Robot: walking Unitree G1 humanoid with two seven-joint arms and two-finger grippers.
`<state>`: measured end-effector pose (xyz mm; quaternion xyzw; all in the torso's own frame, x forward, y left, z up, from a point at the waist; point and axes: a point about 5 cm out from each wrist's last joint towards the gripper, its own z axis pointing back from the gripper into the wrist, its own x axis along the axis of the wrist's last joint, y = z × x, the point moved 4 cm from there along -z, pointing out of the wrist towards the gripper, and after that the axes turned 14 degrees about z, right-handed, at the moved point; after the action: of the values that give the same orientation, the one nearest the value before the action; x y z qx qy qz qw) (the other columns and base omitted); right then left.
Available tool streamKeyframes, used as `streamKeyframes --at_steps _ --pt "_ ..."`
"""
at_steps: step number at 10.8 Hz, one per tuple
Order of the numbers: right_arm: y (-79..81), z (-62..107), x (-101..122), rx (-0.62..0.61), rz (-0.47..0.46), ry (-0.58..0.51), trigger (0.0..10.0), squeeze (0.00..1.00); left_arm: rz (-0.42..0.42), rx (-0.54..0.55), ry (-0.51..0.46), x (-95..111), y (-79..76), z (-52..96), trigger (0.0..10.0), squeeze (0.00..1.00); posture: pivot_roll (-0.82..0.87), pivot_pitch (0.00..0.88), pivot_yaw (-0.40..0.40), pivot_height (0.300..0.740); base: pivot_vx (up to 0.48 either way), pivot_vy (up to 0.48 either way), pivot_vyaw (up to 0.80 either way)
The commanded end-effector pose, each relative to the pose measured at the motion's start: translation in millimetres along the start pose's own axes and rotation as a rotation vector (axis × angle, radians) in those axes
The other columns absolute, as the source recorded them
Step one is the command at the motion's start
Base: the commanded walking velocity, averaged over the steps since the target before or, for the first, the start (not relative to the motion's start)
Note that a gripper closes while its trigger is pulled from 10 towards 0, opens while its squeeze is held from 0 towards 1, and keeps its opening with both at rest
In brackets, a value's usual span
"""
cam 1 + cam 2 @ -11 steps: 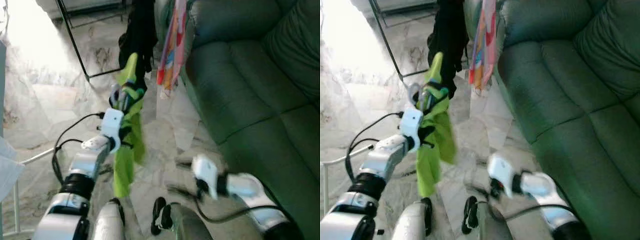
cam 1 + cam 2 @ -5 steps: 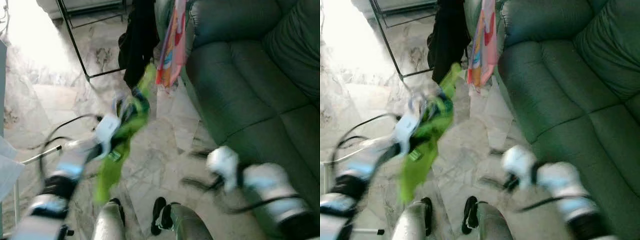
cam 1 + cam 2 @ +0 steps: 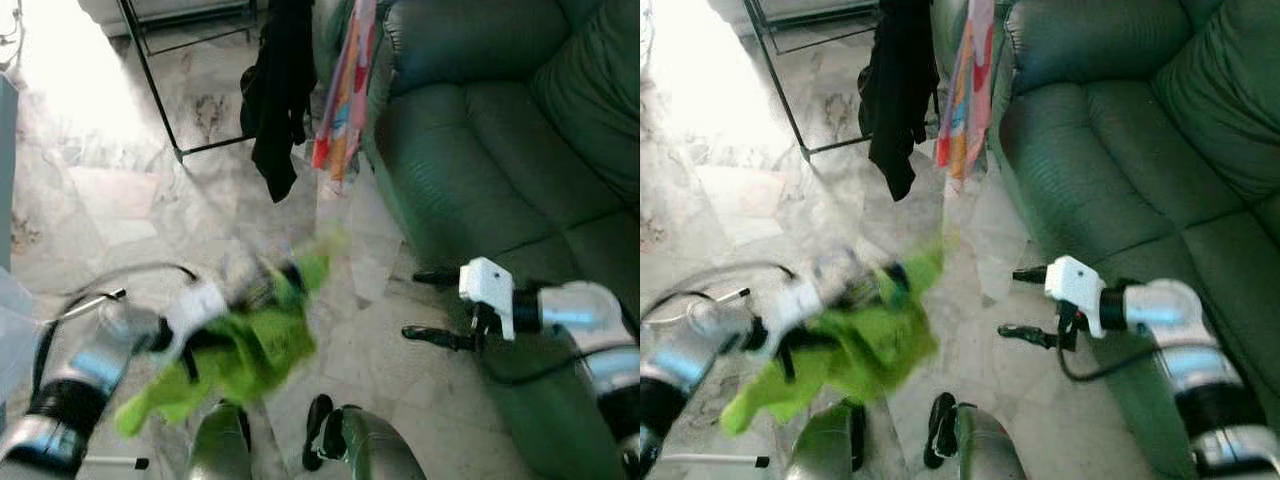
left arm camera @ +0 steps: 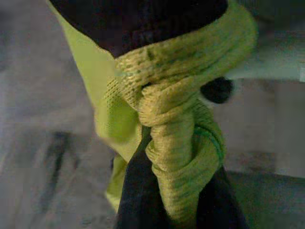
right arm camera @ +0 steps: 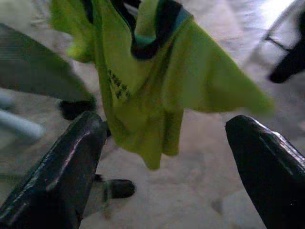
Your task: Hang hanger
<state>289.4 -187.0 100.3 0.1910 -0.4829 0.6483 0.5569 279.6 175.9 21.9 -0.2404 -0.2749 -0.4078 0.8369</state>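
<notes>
lime-green knit garment (image 3: 240,350), bunched and motion-blurred, sits at the left gripper (image 3: 262,285) low over the marble floor (image 3: 110,190). the left wrist view shows the ribbed green fabric bunched between that gripper's dark fingers; the gripper is clamped on the cloth. the hanger itself cannot be made out inside the bundle.

right gripper (image 3: 425,308) hovers beside the green sofa (image 3: 490,140), fingers spread wide and holding nothing. its wrist view looks straight at the hanging green cloth between the two black fingers (image 5: 57,167).

risks from here:
- the grip appears to be on fabric, not on a rigid hook. the garment could slide off or the hanger could drop out when lifted.
- loose fabric trails close to the robot's legs (image 3: 345,445) and could snag there.
- the open right gripper stands near the cloth and could catch a fold.

clearances:
- the black rack frame (image 3: 150,90) stands well ahead, with a black garment (image 3: 275,90) and an orange-pink patterned cloth (image 3: 345,90) already hanging.
- free floor lies between the robot and the rack.
- the sofa edge bounds the right side closely; the open side is to the left, where a thin white rod (image 3: 85,305) lies near the left arm.
</notes>
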Motion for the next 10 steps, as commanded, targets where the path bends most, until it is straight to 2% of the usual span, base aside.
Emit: streamKeyframes --at_steps 1,2,3,4,7,8,9,10 --pt "4.4 1.3 -5 0.08 -0.026 0.009 10.0 1.0 -0.09 -0.092 -0.023 10 -17.6 -4.0 10.0 0.0 0.03 0.226 -0.106 0.74 0.0 0.0 0.0" --pt "2.8 -1.8 -5 0.121 -0.026 0.011 10.0 1.0 -0.139 -0.134 -0.02 11 -27.1 -7.3 10.0 0.0 0.04 0.225 -0.108 0.74 0.0 0.0 0.0" --pt "-2.8 -7.7 -3 0.156 -0.021 0.002 10.0 0.69 -0.221 -0.208 0.006 11 -43.7 -11.9 10.0 0.0 0.04 0.224 -0.11 0.74 0.0 0.0 0.0" --pt "-3.3 -12.8 0 0.199 -0.011 -0.006 10.0 0.0 -0.244 -0.231 0.006 14 -49.4 -14.7 10.0 0.0 0.04 0.223 -0.11 0.74 0.0 0.0 0.0" --pt "-7.2 -35.4 13 0.285 0.012 -0.065 10.0 0.0 -0.313 -0.288 0.005 23 -64.0 -24.0 10.0 0.0 0.05 0.219 -0.106 0.74 0.0 0.0 0.0" --pt "-6.4 -38.8 13 0.3 0.013 -0.069 10.0 0.0 -0.32 -0.296 0.004 24 -65.8 -25.4 10.0 0.0 0.05 0.219 -0.106 0.74 0.0 0.0 0.0" --pt "-0.3 -46.4 12 0.367 -0.005 -0.069 10.0 0.0 -0.34 -0.302 -0.002 31 -69.0 -30.5 10.0 0.0 0.05 0.217 -0.108 0.74 0.0 0.0 0.0" --pt "1.6 -49.2 11 0.39 0.0 -0.061 3.9 0.0 -0.345 -0.306 -0.01 35 -70.9 -32.0 10.0 0.0 0.05 0.217 -0.108 0.74 0.0 0.0 0.0"
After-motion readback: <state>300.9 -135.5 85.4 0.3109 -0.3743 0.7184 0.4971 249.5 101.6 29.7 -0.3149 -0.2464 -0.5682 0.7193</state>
